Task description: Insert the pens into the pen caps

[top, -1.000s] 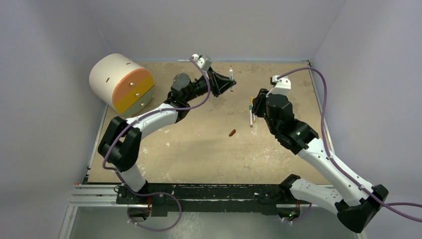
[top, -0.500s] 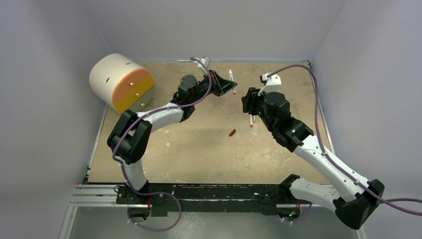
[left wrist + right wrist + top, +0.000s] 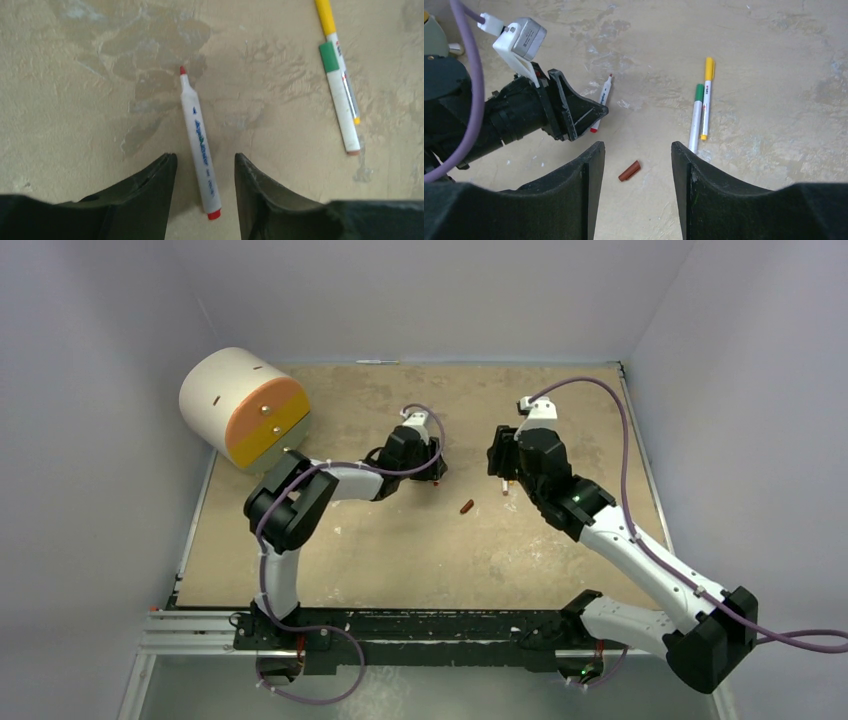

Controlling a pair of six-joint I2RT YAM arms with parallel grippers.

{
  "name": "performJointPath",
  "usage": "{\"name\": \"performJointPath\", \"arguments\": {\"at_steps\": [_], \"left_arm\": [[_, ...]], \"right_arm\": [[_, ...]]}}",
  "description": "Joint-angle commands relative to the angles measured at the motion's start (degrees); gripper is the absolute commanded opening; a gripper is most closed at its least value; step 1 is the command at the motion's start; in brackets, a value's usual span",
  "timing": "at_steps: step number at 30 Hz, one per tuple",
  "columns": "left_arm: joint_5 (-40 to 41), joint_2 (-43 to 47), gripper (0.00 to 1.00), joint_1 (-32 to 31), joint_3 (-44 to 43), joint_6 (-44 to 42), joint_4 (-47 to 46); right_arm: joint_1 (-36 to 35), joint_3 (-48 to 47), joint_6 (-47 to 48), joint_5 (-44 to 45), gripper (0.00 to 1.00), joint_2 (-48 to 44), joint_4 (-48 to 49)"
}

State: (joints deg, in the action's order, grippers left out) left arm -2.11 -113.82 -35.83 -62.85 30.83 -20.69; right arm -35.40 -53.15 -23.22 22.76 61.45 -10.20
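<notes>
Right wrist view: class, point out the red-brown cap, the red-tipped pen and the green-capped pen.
Red-brown cap point(image 3: 629, 171): right wrist view, middle of its side.
Red-tipped pen point(image 3: 605, 93): right wrist view, upper white barrel.
Green-capped pen point(image 3: 695, 122): right wrist view, white barrel below cap.

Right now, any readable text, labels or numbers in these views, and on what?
Red-tipped pen: blue lettering along the barrel, too blurred to read.
Yellow-capped pen: small red print just below the cap, too small to read.
No other text visible in any view.
</notes>
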Motion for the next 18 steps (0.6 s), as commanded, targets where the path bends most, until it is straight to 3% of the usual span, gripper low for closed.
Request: {"name": "performJointPath", "arguments": {"at_steps": [1,7,12,15,18], "left_arm": [[3.07,1.74,0.51,-0.62,0.47,-2.23,-1.81],[5.92,8.6,0.58,-0.89,1.8,0.61,-1.45],[9.47,15.5,0.61,-0.9,-1.06,6.37,6.63],[12.29,20.39,0.62,-0.9,3.04,5.94,2.3],[16.85,22.68,0.63,-0.9,3.77,5.93,4.53]], "right_arm": [[0.45,0.24,-1.03,-0.73,0.54,-1.22,2.34],[0.5,2.16,-1.58,-0.98,0.54,-1.67,3.11],[0.67,4.71,-2.83,-2.06,0.54,-2.83,4.82],[0.61,6.56,-3.52,-3.36,0.54,-2.95,6.02],[0.68,7.09,-3.86,-3.97,0.54,-2.47,6.08]]}}
